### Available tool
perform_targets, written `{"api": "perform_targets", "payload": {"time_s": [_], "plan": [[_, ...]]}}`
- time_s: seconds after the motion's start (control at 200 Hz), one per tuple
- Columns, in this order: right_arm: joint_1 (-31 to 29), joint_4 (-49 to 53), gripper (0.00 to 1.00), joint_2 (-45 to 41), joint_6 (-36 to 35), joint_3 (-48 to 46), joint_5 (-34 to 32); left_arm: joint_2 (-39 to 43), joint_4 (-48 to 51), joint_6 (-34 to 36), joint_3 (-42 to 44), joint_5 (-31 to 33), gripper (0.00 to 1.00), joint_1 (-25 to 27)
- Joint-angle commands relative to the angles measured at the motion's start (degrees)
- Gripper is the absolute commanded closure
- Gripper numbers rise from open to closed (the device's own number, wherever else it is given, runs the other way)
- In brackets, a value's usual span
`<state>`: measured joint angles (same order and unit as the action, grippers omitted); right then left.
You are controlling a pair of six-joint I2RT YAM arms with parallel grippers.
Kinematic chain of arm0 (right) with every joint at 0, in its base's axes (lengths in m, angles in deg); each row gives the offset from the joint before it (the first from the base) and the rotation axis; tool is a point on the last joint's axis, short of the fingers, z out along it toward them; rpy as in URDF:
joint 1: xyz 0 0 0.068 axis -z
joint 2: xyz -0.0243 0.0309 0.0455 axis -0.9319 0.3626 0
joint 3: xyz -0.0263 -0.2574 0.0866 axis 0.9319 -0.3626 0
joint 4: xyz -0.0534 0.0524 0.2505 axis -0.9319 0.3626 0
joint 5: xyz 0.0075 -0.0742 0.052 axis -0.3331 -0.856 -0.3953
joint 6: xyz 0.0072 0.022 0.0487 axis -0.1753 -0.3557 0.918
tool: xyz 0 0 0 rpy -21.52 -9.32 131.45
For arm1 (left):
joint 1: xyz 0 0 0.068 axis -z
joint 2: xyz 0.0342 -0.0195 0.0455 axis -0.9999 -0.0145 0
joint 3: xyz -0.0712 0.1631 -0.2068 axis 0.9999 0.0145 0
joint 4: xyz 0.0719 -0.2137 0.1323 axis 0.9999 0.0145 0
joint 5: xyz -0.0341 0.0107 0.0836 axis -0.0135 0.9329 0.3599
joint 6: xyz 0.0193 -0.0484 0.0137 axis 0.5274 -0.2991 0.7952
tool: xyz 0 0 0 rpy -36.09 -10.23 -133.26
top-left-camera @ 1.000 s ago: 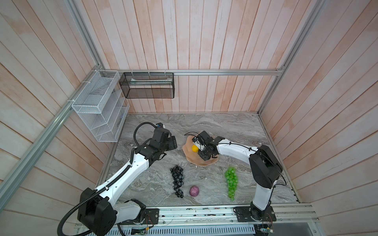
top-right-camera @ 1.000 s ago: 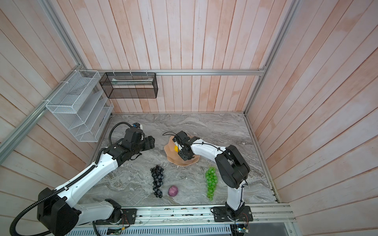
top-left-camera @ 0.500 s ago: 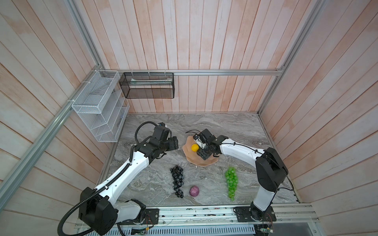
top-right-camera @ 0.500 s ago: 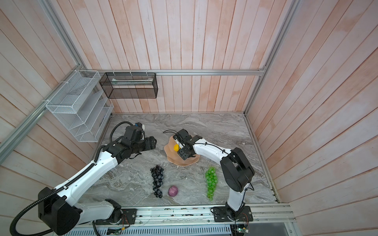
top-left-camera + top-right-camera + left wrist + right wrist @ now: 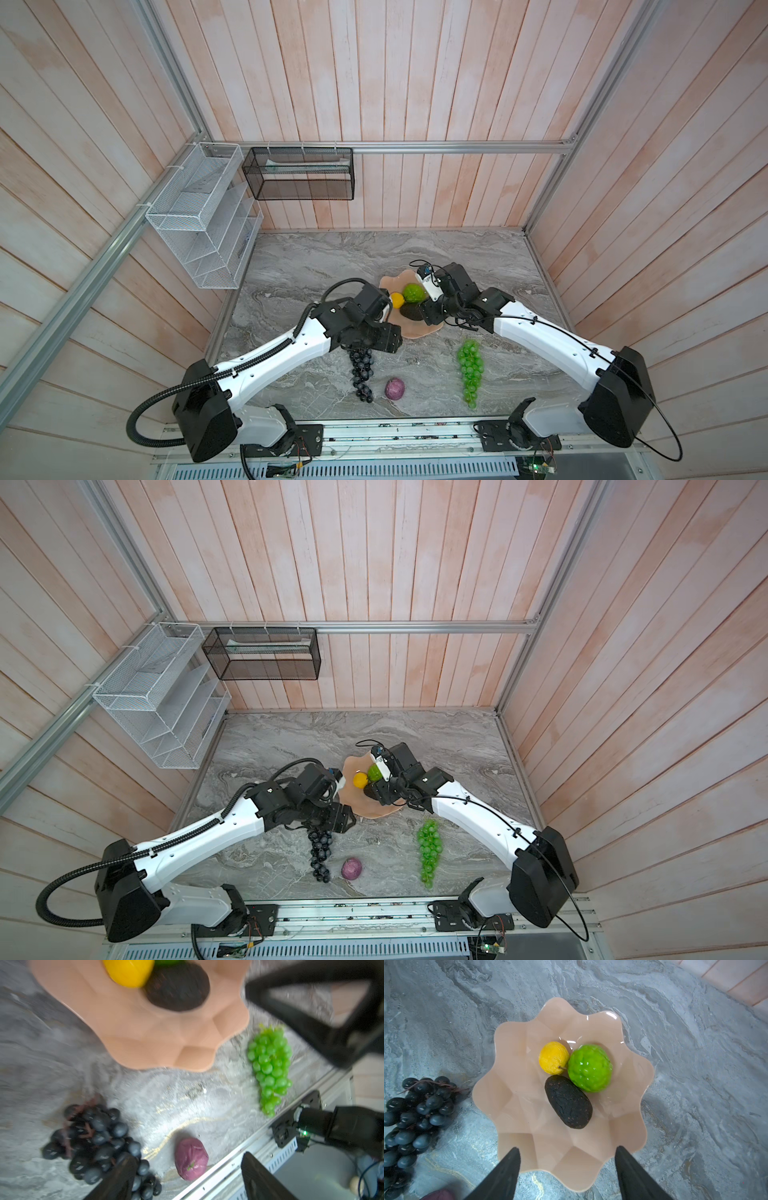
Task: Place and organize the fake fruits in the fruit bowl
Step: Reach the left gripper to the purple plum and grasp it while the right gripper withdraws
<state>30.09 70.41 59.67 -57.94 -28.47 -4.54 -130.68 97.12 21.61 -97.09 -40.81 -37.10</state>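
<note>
Beneath left gripper, fingers spread, dark grape bunch half hidden; right gripper spread, empty.

Showed glossy white plastic arm shells between boxy black joint housings. Carried a ribbed black cable hose on the left, a thin black wire loop on the right.
</note>
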Motion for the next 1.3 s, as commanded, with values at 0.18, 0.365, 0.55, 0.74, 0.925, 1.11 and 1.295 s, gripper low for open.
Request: {"api": "perform_targets", "payload": {"time_s": [0.18, 0.365, 0.55, 0.74, 0.925, 1.11, 1.295], "plan": [[4.4, -10.0, 0.23, -2.8, 6.8, -4.8, 4.5, -6.9, 0.0, -6.4, 3.8, 0.0, 0.18, 9.7], [5.8, -11.5, 0.23, -3.3, 7.0, -6.1, 4.7, -11.0, -3.4, -10.3, 6.3, -1.0, 0.21, 12.1], [6.0, -12.8, 0.23, -3.6, 7.5, -7.8, 5.5, -12.5, -6.3, -11.5, 8.2, -1.7, 0.23, 12.6], [6.1, -13.5, 0.24, -2.9, 7.8, -8.3, 6.0, -14.6, -5.7, -11.5, 7.8, 1.2, 0.29, 12.6], [6.0, -13.1, 0.25, -2.2, 7.6, -8.0, 6.6, -15.9, -5.8, -11.9, 7.5, 1.8, 0.46, 12.6], [6.1, -13.1, 0.25, -2.4, 7.4, -8.0, 6.3, -14.7, -4.4, -11.9, 7.1, 3.2, 0.59, 12.6], [6.0, -13.3, 0.25, -2.7, 7.4, -8.0, 6.4, -11.5, -1.3, -11.3, 4.9, 5.7, 0.65, 12.4]]}}
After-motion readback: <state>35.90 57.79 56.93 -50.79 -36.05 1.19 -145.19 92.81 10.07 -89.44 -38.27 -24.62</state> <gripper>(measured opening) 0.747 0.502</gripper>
